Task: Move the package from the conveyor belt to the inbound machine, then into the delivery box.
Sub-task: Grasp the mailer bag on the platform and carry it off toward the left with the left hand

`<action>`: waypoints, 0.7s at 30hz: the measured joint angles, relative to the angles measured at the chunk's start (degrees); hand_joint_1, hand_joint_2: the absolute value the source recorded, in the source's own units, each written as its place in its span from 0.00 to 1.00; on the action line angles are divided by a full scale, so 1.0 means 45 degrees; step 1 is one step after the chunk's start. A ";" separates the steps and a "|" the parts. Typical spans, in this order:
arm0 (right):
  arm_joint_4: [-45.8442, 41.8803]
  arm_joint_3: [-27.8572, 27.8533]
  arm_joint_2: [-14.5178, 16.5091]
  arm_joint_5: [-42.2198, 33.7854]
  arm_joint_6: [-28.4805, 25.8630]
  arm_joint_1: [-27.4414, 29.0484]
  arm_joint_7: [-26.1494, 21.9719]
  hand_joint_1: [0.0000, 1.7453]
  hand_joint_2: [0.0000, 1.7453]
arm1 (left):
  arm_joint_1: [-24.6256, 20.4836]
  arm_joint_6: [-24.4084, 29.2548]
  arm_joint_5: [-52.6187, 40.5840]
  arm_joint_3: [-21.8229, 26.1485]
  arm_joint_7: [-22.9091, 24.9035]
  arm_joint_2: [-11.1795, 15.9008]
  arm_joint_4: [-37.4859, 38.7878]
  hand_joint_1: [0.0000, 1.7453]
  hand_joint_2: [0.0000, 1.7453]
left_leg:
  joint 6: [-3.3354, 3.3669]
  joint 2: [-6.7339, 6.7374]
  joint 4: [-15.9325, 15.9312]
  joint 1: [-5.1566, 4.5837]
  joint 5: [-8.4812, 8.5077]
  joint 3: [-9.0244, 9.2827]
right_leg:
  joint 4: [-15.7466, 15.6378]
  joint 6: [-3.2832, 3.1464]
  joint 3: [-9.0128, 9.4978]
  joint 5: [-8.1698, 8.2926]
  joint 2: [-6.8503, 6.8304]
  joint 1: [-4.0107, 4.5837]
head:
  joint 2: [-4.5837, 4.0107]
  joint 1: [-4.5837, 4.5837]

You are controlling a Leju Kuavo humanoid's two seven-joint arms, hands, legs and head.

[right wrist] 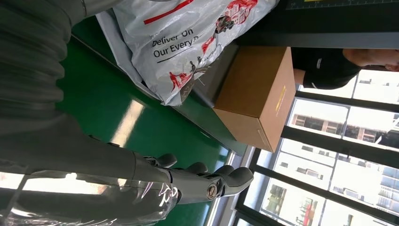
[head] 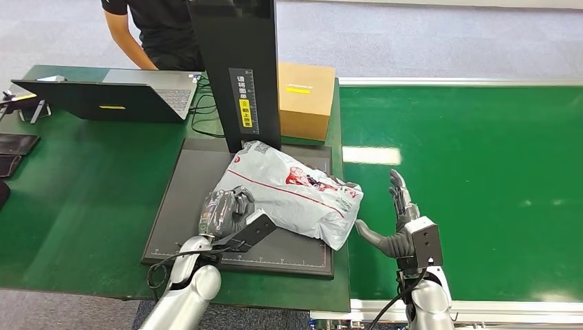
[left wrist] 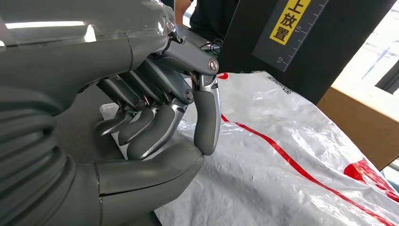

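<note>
Left hand (head: 227, 212) pinches the poly mailer bag (head: 292, 192) by thin film; right hand (head: 402, 223) spread empty; the film could slip free on lifting.

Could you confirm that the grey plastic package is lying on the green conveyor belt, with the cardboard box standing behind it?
Not quite: the head view shows the grey plastic package lying on the dark scanner platform, not the green conveyor belt. The cardboard box does stand behind it.

Package (head: 292, 189) on scanner platform (head: 185, 185), left of conveyor belt (head: 481, 172).
</note>
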 joint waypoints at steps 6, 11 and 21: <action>0.0021 0.0000 0.0000 -0.0075 -0.0010 -0.0031 -0.0021 0.00 1.00 | 0.0001 -0.0634 -0.0037 0.0001 0.0204 0.0000 0.0061 1.00 1.00 | 0.0000 0.0000 0.0000 0.0000 0.0000 0.0000 | 0.0000 0.0000 -0.0001 0.0000 0.0000 0.0000 | 0.0000 0.0000; 0.0079 0.0000 0.0000 -0.0136 -0.0045 -0.0032 -0.0061 0.00 1.00 | 0.0062 -0.0730 0.0473 0.0086 -0.0166 -0.0001 0.0059 0.04 1.00 | 0.0000 0.0000 0.0000 0.0000 0.0000 0.0000 | 0.0000 0.0000 -0.0001 0.0000 0.0000 0.0000 | 0.0000 0.0001; 0.0373 0.0002 0.0000 -0.0216 -0.0101 -0.0160 -0.0144 0.00 1.00 | 0.0419 -0.2537 0.4509 0.0522 -0.2523 -0.0113 -0.0825 0.00 1.00 | 0.0000 0.0000 0.0000 0.0000 0.0000 -0.0001 | 0.0000 0.0000 -0.0001 0.0000 0.0000 0.0000 | 0.0000 0.0000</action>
